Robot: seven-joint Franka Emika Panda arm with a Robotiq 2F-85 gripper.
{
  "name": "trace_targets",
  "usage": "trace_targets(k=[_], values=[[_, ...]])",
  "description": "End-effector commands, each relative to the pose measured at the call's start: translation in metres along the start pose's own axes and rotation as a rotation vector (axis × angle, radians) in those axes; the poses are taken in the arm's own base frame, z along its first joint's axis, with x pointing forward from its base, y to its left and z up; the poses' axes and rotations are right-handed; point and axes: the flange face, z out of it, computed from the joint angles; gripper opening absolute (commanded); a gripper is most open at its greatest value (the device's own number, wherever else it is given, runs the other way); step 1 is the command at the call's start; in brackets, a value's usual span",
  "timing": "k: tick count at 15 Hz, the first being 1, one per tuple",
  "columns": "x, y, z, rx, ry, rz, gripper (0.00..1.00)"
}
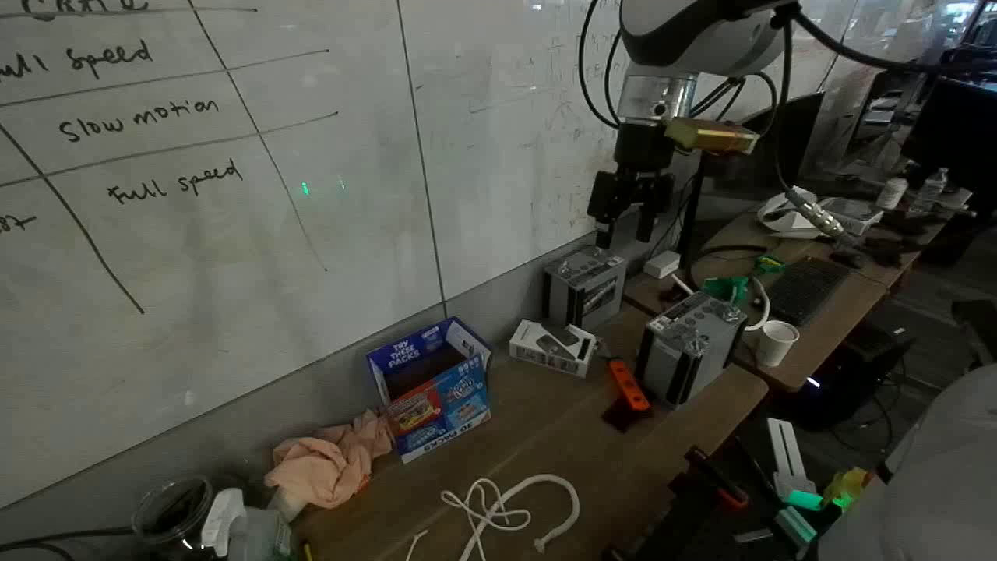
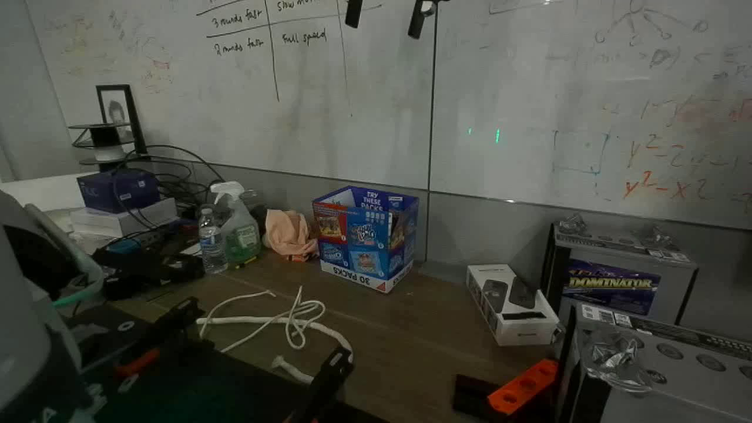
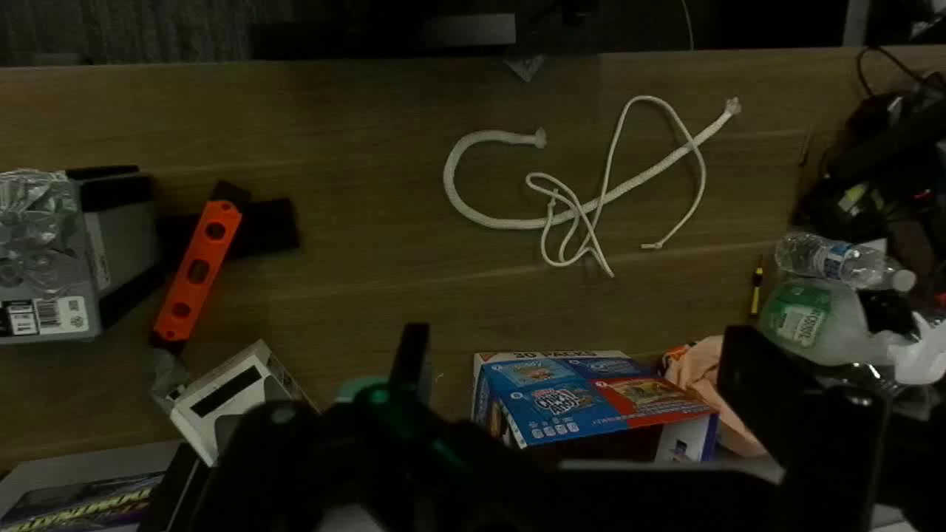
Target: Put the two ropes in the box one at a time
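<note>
Two white ropes lie crossed on the wooden table, in front of the box. The thick rope (image 1: pixel 575 506) (image 2: pixel 235 321) (image 3: pixel 510 223) curves into a hook at one end. The thin rope (image 2: pixel 320 305) (image 3: pixel 702 185) is loosely looped over it. The blue open-topped snack box (image 1: pixel 448 413) (image 2: pixel 358 241) (image 3: pixel 569 403) stands upright against the wall; its inside is dark where visible. My gripper (image 1: pixel 625 234) (image 2: pixel 385 24) (image 3: pixel 576 336) is open and empty, pointing down, high above the table and apart from ropes and box. In the wrist view its fingers frame the box.
A peach cloth (image 1: pixel 331 467) lies beside the box, with a spray bottle (image 2: pixel 241 232) and water bottle (image 2: pixel 211 244) beyond. On the opposite side are a white phone box (image 1: pixel 553 349), an orange level (image 1: pixel 628 386) and two grey battery-like blocks (image 1: pixel 693 343). A whiteboard wall (image 1: pixel 350 234) stands behind.
</note>
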Motion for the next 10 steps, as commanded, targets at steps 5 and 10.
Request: trace_targets(k=[5,10], values=[[0.000,-0.001,-0.007,-0.001,0.012,-0.002,1.00],[0.027,-0.015,0.027,-0.043,0.015,0.026,1.00]])
